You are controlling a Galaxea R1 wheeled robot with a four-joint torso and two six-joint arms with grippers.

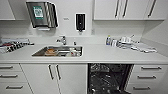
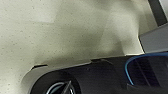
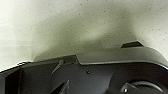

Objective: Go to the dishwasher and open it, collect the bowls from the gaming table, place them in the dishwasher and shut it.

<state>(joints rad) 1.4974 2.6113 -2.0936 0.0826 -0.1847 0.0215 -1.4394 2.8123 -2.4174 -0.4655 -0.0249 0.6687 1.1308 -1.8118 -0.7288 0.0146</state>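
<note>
Head view: the dishwasher [image 1: 108,78] sits at the lower right of the frame under the white tabletop [image 1: 100,53], its door already down so the dark cavity and wire racks gape, ready for loading. The sink [image 1: 58,51] left of centre holds dishes. In the wrist views speckled floor [image 2: 62,30] shows; I cannot tell either end effector's state.

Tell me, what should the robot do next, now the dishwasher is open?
Probably turn away and drive off to fetch the bowls. The dishwasher under the counter already stands open, showing its dark racks, and no gaming table is visible here.
</note>
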